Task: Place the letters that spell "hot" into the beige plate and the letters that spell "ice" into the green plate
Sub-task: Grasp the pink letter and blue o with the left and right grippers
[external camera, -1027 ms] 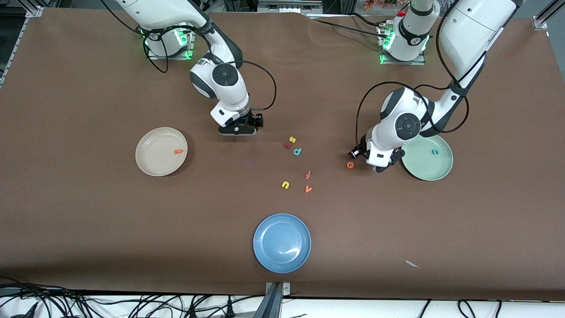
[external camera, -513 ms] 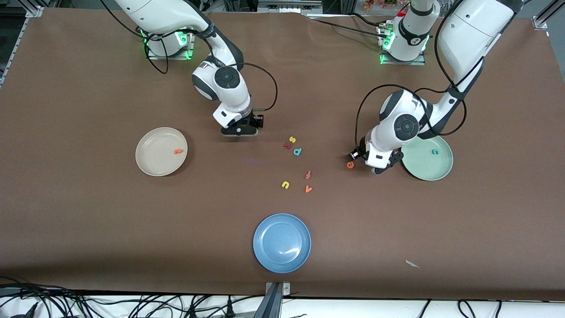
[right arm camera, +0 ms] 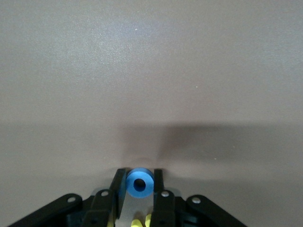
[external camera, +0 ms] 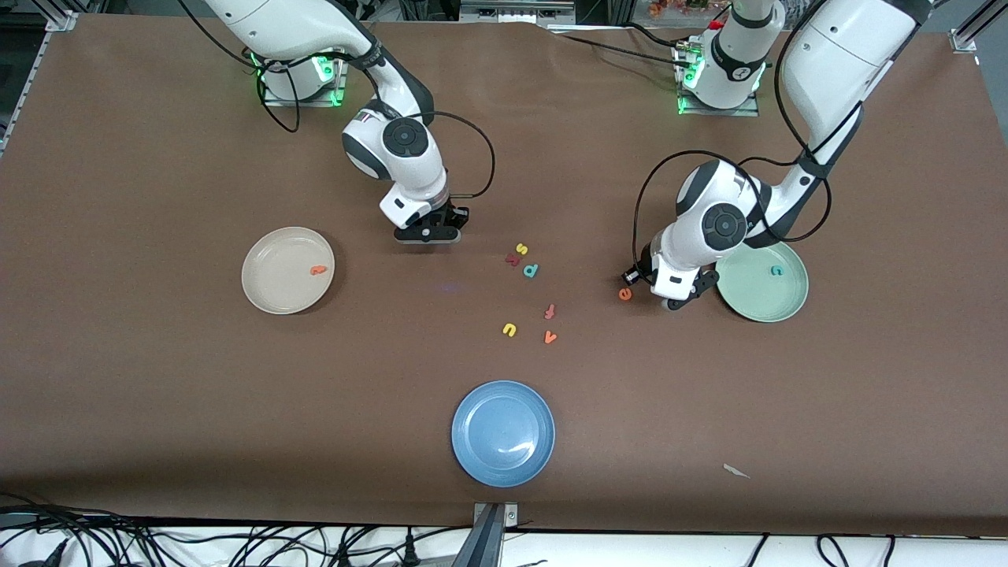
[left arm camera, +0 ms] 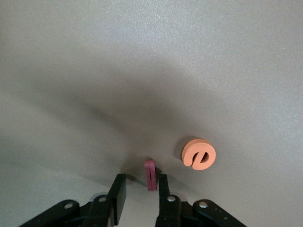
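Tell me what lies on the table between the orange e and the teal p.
Nothing: in the front view the brown table is bare from the teal p to the orange e. The red f sits nearer the camera, off that line.

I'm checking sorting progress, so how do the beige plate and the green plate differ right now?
The beige plate holds an orange letter; the green plate holds a teal c. The beige plate lies toward the right arm's end, the green toward the left arm's. Both are round, shallow, alike in size, one letter each.
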Available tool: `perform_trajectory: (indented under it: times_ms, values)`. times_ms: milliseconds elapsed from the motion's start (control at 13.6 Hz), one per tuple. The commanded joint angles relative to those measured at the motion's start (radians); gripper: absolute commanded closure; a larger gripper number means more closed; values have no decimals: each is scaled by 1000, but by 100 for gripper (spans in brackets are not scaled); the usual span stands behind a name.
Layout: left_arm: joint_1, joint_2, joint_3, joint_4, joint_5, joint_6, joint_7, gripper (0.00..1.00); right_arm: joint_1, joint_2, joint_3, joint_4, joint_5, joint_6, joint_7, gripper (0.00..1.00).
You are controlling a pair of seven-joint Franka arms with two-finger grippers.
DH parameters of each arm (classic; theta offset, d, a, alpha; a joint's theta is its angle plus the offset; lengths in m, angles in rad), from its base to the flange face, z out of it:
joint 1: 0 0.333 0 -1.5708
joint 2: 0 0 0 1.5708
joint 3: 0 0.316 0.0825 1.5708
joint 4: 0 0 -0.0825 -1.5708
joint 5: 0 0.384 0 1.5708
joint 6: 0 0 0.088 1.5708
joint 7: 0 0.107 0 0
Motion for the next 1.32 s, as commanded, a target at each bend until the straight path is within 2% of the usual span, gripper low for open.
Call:
perform_trajectory:
  times_ms: [0, 147, 293, 587, 807, 953, 1027, 1100, 1173, 1247]
  values:
    - [-4, 12, 4, 7, 64, 7, -27, 65, 13, 5, -24, 14, -36, 3, 18, 88]
    - [-4, 18, 9, 7, 66, 23, -33, 65, -1, -31, -26, 12, -37, -8, -12, 89]
    - [-6, 23, 9, 7, 66, 26, -33, 65, -48, -93, -26, 7, -30, -104, -89, 89]
    - [-6, 24, 9, 19, 66, 24, -33, 79, -165, -212, -24, -35, -10, -232, -326, 88]
    - [-8, 27, 9, 20, 66, 24, -33, 81, -320, -265, -26, -104, -10, -238, -568, 88]
    - [-8, 33, 9, 20, 66, 24, -33, 81, -352, -272, -59, -114, -3, -236, -670, 88]
    - [-8, 33, 9, 20, 68, 26, -33, 85, -354, -266, -75, -112, -3, -238, -693, 87]
    - [-8, 33, 9, 22, 75, 24, -33, 91, -354, -260, -96, -114, -3, -236, -712, 82]
    - [-6, 32, 9, 24, 83, 24, -31, 97, -354, -256, -103, -114, -2, -236, -715, 66]
    - [-4, 24, 7, 39, 88, 11, -30, 99, -354, -256, -103, -114, -2, -236, -707, 29]
